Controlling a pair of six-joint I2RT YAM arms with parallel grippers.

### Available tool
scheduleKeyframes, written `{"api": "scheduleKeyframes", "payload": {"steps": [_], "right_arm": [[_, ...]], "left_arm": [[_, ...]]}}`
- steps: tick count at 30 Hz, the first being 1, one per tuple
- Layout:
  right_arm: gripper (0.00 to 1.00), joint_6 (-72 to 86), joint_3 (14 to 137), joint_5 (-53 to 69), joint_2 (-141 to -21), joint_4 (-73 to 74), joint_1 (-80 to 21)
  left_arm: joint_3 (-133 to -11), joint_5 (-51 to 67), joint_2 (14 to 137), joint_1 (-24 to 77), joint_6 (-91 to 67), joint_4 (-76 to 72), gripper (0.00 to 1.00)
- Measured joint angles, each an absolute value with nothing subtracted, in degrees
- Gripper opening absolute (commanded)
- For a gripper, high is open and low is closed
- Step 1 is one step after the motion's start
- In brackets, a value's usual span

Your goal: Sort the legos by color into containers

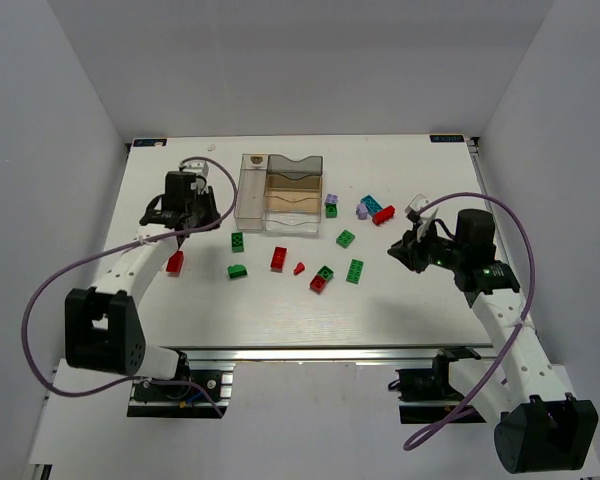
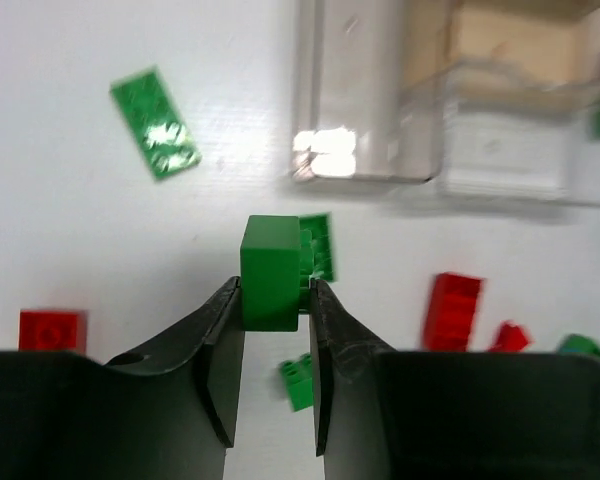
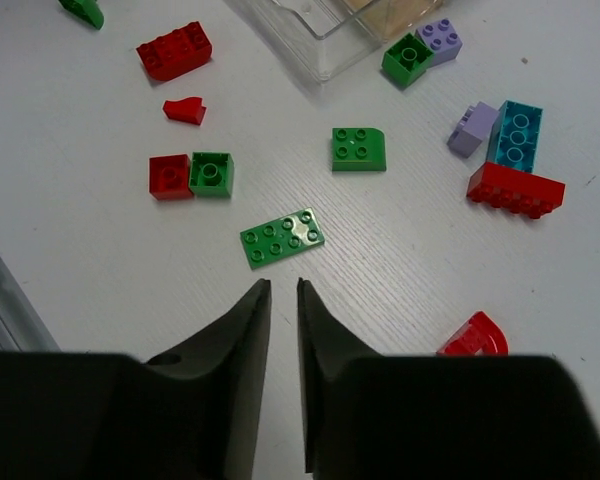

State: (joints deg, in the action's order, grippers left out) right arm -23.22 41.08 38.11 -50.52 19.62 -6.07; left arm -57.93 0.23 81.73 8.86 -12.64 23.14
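My left gripper [image 1: 194,214] is shut on a green brick [image 2: 270,270] and holds it above the table, just left of the clear brown-tinted tray [image 1: 250,192]. The tray's near corner shows in the left wrist view [image 2: 380,110]. My right gripper [image 3: 283,285] is empty, its jaws almost together, hovering just short of a flat green plate [image 3: 282,238]; in the top view it [image 1: 405,250] is at the right. Green, red, lilac and light blue bricks lie scattered in front of and to the right of the tray, among them a red brick [image 1: 279,258] and a light blue brick [image 1: 371,204].
A red brick [image 1: 175,262] lies alone at the left. A red curved piece [image 3: 475,338] lies by my right gripper. A red and green pair [image 3: 190,175] sit side by side. White walls enclose the table [image 1: 430,300].
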Motion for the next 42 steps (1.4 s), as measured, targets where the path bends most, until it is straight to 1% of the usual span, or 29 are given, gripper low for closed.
{"api": "scheduleKeyframes", "payload": {"steps": [1,2,3,6,9,10,13,14,16,17,18,19,20,21,22,24,25,28,30,32,33,34,35,36,38,39,41,42], "right_arm": [[0.17,-23.29,41.08,38.17,-50.76,19.59,-6.13],[0.12,-23.35,41.08,38.24,-51.03,19.62,-6.15],[0.11,-23.29,41.08,38.33,-51.29,19.62,-6.20],[0.11,-23.18,41.08,38.37,-51.92,19.62,-6.44],[0.11,-23.18,41.06,38.35,-52.31,19.62,-6.70],[0.11,-23.18,41.08,38.35,-52.40,19.62,-6.79],[0.15,-23.18,41.01,38.33,-52.66,19.59,-6.79],[0.18,-23.18,40.99,38.33,-52.73,19.59,-6.83],[0.21,-23.18,40.99,38.30,-52.88,19.59,-6.83],[0.24,-23.18,40.99,38.30,-52.99,19.59,-6.85],[0.27,-23.18,40.97,38.26,-53.01,19.59,-6.85],[0.35,-23.20,40.97,38.17,-53.04,19.59,-6.87],[0.39,-23.16,40.97,38.11,-53.04,19.59,-6.87],[0.44,-23.16,40.95,38.06,-53.06,19.59,-6.90],[0.53,-23.24,40.95,37.98,-53.10,19.59,-6.92],[0.61,-23.38,40.95,37.91,-53.30,19.59,-6.96],[0.67,-23.68,40.93,37.89,-53.41,19.57,-7.05],[0.73,-24.60,40.80,38.22,-53.98,19.55,-7.29],[0.73,-25.26,40.45,38.74,-54.50,19.55,-7.64],[0.70,-26.04,40.05,39.24,-55.55,19.53,-8.45],[0.68,-26.26,39.88,39.24,-56.40,19.53,-9.08],[0.65,-26.35,39.81,39.18,-57.45,19.62,-9.65],[0.63,-26.41,39.81,38.94,-58.78,19.51,-10.41],[0.59,-26.22,39.81,38.26,-60.18,19.46,-11.35],[0.54,-25.61,39.81,36.42,-62.54,19.31,-13.19],[0.52,-25.21,39.81,35.46,-62.94,19.16,-13.87],[0.52,-22.28,39.81,30.79,-64.25,17.67,-16.29],[0.55,-20.84,39.81,28.64,-64.42,16.73,-17.34]], "left_arm": [[-58.54,1.74,80.07,8.86,-13.04,22.39,0.00],[-59.27,2.72,79.13,8.86,-13.37,21.71,0.00],[-60.29,3.81,78.83,8.86,-13.74,20.91,0.00],[-64.34,6.68,81.60,9.34,-14.70,18.31,0.00],[-71.00,8.08,89.58,10.44,-15.46,17.47,0.00],[-73.12,8.12,92.73,10.92,-15.62,17.12,0.05],[-76.71,7.97,100.07,12.23,-15.97,17.19,0.10],[-77.60,7.84,102.00,12.56,-15.99,17.54,0.22],[-79.13,7.33,105.21,13.37,-15.99,18.39,0.36],[-80.05,6.87,106.65,13.80,-15.99,19.35,0.51],[-80.66,6.48,107.53,14.09,-15.86,19.75,0.58],[-81.23,6.09,108.20,14.26,-15.97,20.14,0.63],[-81.60,5.76,108.51,14.46,-15.92,20.40,0.69],[-81.84,5.23,108.57,14.76,-15.75,20.73,0.72],[-82.13,4.93,108.53,14.92,-15.84,21.02,0.74],[-82.74,4.19,108.42,15.38,-15.90,21.04,0.75],[-82.87,3.90,108.22,15.55,-15.92,21.08,0.75],[-82.83,3.49,106.63,15.97,-15.97,22.04,0.73],[-80.44,3.44,103.13,16.05,-16.25,21.52,0.58],[-74.46,3.44,96.36,16.10,-16.62,20.47,0.44],[-70.63,3.40,91.88,16.12,-16.71,20.29,0.32],[-67.51,3.27,87.68,16.10,-17.08,20.25,0.30],[-64.18,3.16,83.18,15.88,-17.26,19.59,0.30],[-61.71,2.92,79.64,15.79,-17.45,19.22,0.36],[-58.13,1.61,74.02,15.64,-17.52,19.20,0.53],[-57.14,0.82,72.60,15.53,-17.76,19.16,0.57],[-56.07,-0.99,72.12,15.44,-18.48,19.18,0.62],[-55.64,-1.65,72.66,15.42,-18.72,19.31,0.63]]}}
